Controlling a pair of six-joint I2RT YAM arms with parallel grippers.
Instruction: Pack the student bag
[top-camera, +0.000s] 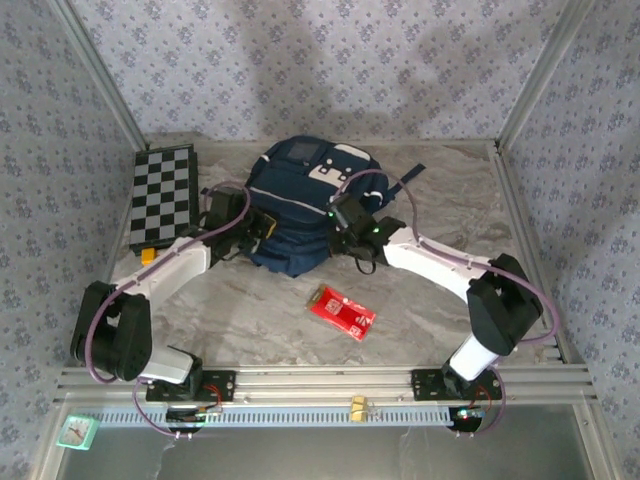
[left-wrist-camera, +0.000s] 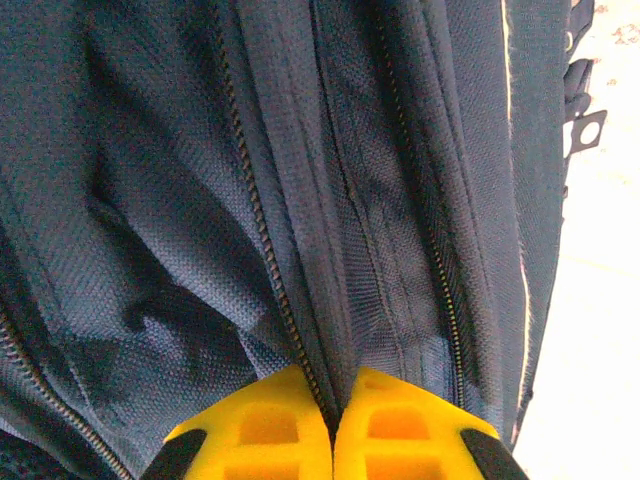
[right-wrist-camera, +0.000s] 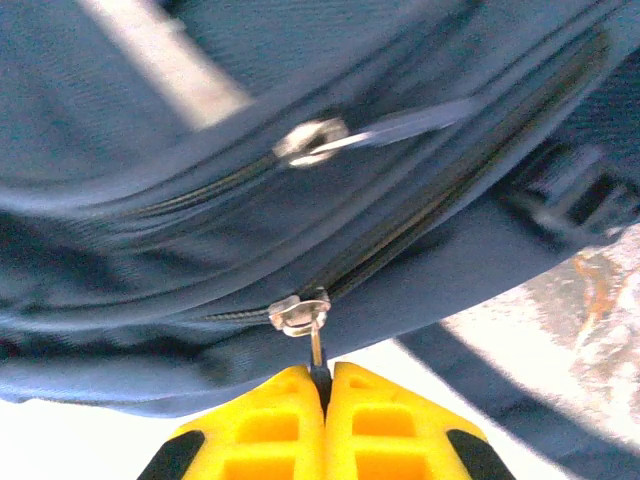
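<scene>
While both arms are reached in over the large navy blue fabric backpack (top-camera: 300, 195), each tool is seen with its fingers pressed together. The left gripper (left-wrist-camera: 333, 420) is shut, its yellow ribbed fingers (left-wrist-camera: 260, 425) being closed on a raised fold of the navy cloth beside a dark zipper track (left-wrist-camera: 262, 230). In the top view it is set against the backpack's left side. The right gripper (right-wrist-camera: 322, 385) is likewise shut. A thin metal pull tab (right-wrist-camera: 317, 350), hung from a silver zipper slider (right-wrist-camera: 297, 314), is clamped between its yellow fingertips. From above, this gripper is found at the backpack's right side. A second silver slider (right-wrist-camera: 310, 140) is seen higher up on another zipper line, touched by nothing.

The backpack is laid near the far edge of the marbled grey table (top-camera: 250, 310), roughly midway between the left and right edges. A white patch (top-camera: 335, 165) and white stripe trim are shown near its top, and a dark strap (top-camera: 410, 180) is trailed toward the right edge. The cloth is creased and bunched around the left fingers. A black-and-white chequered board (top-camera: 163, 195) is placed by the far left corner, near the backpack. A flat red packet (top-camera: 341, 310) is lying apart from the backpack, toward the near edge.
</scene>
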